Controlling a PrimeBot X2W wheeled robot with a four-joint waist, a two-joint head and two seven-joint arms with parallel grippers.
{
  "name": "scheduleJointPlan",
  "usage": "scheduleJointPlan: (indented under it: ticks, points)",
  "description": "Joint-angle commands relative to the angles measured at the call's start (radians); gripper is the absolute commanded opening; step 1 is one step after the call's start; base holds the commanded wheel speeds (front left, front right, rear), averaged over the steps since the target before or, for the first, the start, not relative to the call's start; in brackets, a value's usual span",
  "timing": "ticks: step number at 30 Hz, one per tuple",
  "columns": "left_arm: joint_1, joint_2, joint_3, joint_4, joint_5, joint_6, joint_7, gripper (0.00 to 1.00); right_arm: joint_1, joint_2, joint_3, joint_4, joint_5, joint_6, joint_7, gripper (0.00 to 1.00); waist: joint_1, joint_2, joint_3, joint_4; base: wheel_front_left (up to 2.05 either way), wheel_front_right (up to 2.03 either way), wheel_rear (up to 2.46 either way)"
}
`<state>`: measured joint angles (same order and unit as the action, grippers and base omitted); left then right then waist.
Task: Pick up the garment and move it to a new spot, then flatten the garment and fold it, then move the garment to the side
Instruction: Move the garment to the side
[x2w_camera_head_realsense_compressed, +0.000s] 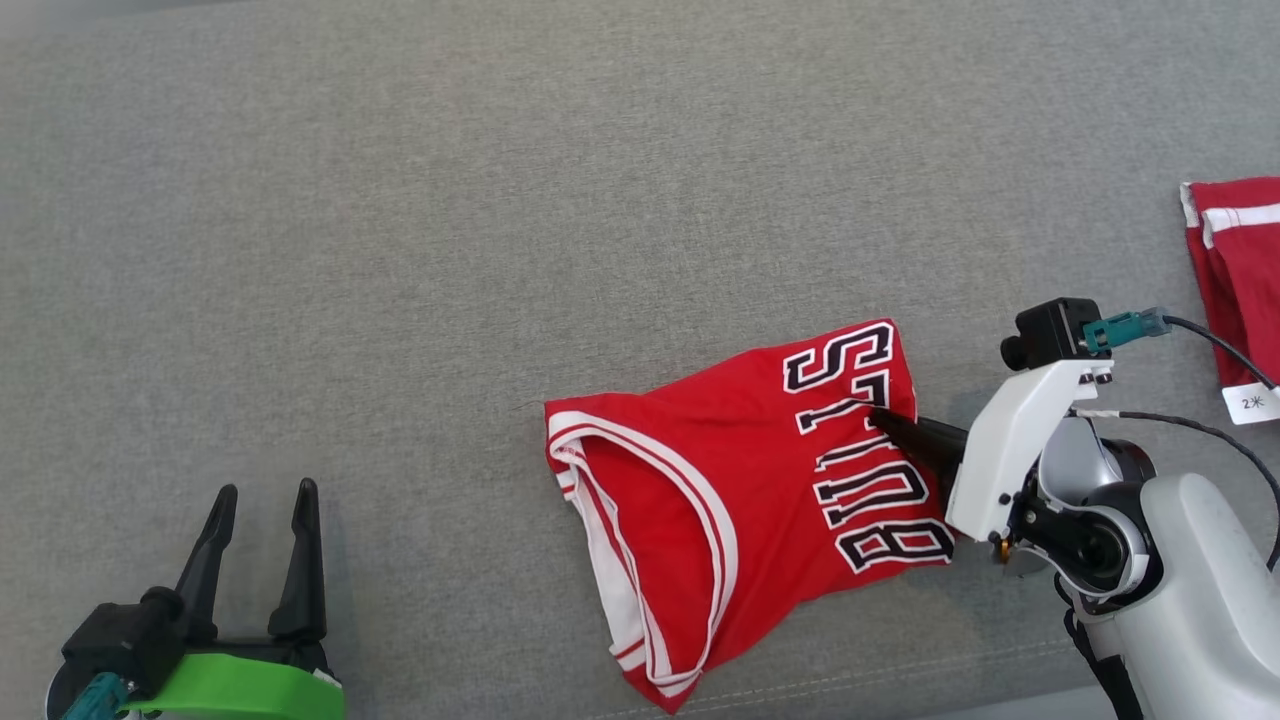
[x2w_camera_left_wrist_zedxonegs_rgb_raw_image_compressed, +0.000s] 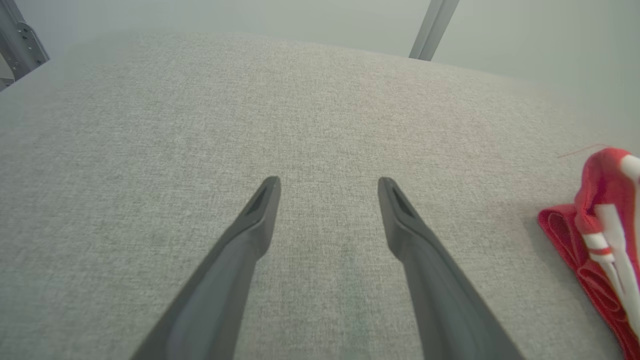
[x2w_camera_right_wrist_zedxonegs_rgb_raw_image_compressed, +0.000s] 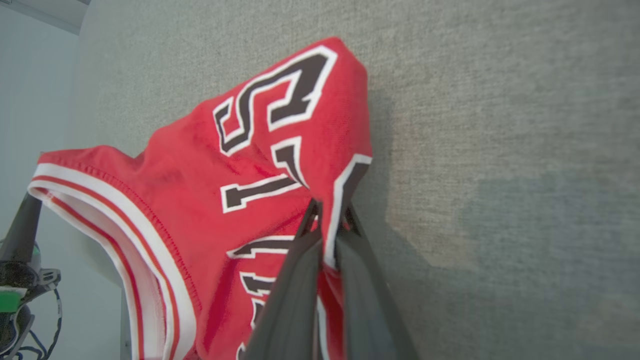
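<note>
Garment (x2w_camera_head_realsense_compressed: 700, 470) edge within right hand (x2w_camera_right_wrist_zedxonegs_rgb_raw_image_compressed: 330, 209)

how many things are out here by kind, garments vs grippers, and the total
red garments: 2, the jersey mid-surface and a second garment at the right edge
grippers: 2, the left gripper open over bare surface, the right gripper shut on the jersey
total: 4
</note>
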<state>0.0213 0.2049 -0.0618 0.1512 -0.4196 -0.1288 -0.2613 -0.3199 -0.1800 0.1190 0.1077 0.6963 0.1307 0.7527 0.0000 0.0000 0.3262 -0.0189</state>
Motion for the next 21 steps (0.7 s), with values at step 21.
scheduleJointPlan:
  ticks: [21]
  points:
    - [0.039, 0.058, -0.057, -0.087, 0.020, 0.005, 0.034, 1.00, -0.046, -0.103, -0.006, 0.040, -0.030, 0.000, -0.158, 0.00, 0.0000, 0.0000, -0.121, -0.361, 0.00, 0.00, 0.00]
